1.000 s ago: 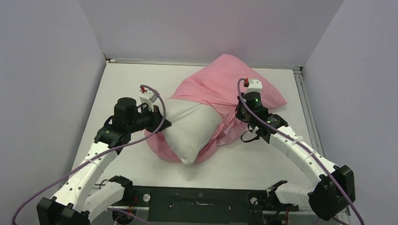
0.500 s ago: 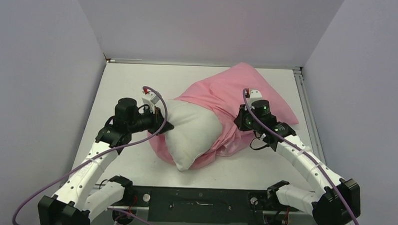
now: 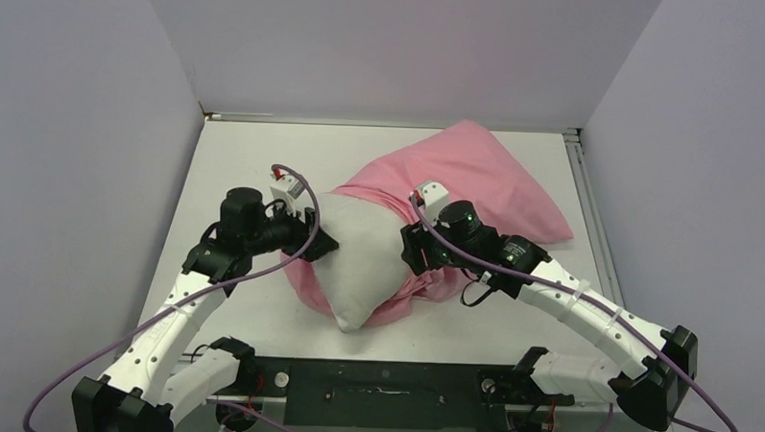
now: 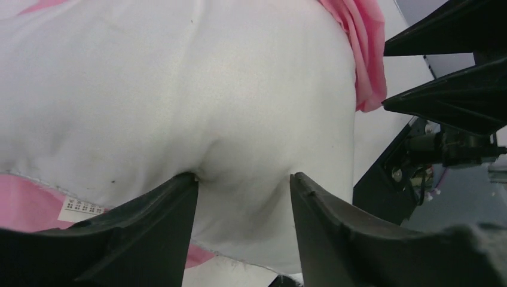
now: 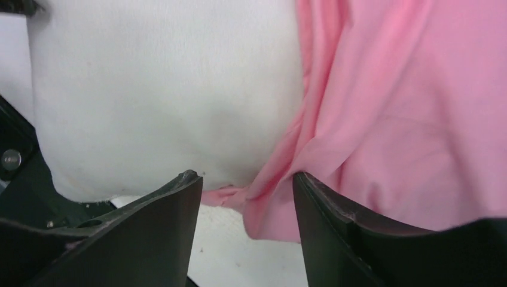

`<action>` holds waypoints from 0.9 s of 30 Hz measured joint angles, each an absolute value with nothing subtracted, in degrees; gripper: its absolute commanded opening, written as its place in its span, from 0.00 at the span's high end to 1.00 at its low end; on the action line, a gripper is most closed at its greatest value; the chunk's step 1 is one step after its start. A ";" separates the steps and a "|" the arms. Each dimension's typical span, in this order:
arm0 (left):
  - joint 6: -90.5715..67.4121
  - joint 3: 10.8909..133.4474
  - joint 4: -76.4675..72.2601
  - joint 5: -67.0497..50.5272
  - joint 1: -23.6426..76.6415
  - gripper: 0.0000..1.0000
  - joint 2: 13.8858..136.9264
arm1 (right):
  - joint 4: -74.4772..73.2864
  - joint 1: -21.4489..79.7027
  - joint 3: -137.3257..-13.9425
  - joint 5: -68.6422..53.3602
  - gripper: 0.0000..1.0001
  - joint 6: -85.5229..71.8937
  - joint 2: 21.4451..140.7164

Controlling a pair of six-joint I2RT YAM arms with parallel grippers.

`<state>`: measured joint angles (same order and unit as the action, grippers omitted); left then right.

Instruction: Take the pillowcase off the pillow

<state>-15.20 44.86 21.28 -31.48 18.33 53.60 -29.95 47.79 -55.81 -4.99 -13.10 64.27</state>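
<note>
Pinch slippery, limp pillowcase (image 3: 476, 171) at bunched hem, 4 o'clock of soft pillow (image 3: 358, 254) (left tool (image 4: 242, 179), right tool (image 5: 246, 176): parted, empty).

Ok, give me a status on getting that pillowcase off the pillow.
Done: the near half of the pillow is bare white, with the pillowcase bunched around its middle. In hand: both claws are open, the left claw at the bare pillow, the right claw at the pillowcase's bunched edge; neither grips anything. Left: the far half is covered, so the pillowcase has to be pulled fully off.
</note>
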 measured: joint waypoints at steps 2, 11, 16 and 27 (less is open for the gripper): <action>-16.01 45.54 22.26 -29.58 18.33 0.32 52.86 | -30.76 47.77 -59.16 -2.92 0.25 -11.75 65.56; -21.87 52.75 26.41 -11.05 17.67 0.03 53.41 | -30.44 47.77 -68.38 3.31 0.00 -6.59 72.12; -27.62 52.88 25.82 -4.89 16.43 0.03 58.43 | -29.52 47.77 -71.50 4.99 0.08 -4.91 76.03; -38.54 48.21 10.98 -11.70 16.14 0.57 69.89 | -26.87 47.72 -81.08 6.68 0.10 -2.26 87.70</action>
